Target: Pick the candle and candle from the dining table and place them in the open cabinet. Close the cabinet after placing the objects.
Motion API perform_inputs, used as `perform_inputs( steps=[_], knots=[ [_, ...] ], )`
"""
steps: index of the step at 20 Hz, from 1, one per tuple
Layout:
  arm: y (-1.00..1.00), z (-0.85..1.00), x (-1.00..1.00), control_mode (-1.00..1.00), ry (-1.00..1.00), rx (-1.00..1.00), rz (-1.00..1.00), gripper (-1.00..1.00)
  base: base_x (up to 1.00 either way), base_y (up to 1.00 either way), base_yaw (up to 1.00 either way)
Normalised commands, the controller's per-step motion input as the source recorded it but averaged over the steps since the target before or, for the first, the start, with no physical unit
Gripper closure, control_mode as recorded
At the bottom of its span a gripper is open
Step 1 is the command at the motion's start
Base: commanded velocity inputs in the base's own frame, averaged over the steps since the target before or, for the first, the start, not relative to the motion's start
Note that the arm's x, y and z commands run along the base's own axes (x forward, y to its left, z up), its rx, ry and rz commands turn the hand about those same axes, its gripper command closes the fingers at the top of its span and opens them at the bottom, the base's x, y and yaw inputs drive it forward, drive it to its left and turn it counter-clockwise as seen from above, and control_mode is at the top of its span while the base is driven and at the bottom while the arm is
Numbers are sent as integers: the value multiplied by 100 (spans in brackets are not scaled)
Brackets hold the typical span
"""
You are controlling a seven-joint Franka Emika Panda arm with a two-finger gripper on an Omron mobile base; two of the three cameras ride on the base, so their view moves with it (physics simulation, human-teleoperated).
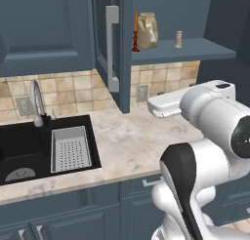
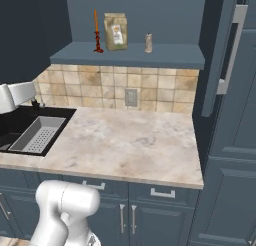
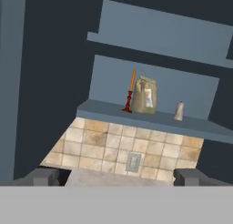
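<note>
Brown paper bag (image 2: 115, 32) between shelved candles (image 2: 96, 33)

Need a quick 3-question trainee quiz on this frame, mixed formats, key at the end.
1. True or false: the red candle stands upright on the cabinet shelf.
2. Multiple choice: what stands between the red candle and the grey-beige candle? A) a grater B) the brown paper bag C) a mug
3. Fill in: the fingers of the gripper are ____ and hold nothing, while the cabinet door is not yet ____.

Key: 1 true; 2 B; 3 open, closed.
</note>
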Motion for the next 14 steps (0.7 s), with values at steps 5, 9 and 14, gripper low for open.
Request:
perform_inputs(
  steps=[5,9,14],
  knots=[
    [0,0,-21,-100,-1,2,0,-100,0,0,0],
    [0,0,-49,-100,-4,4,0,-100,0,0,0],
    [15,0,-39,-100,-2,1,0,-100,0,0,0]
  ],
)
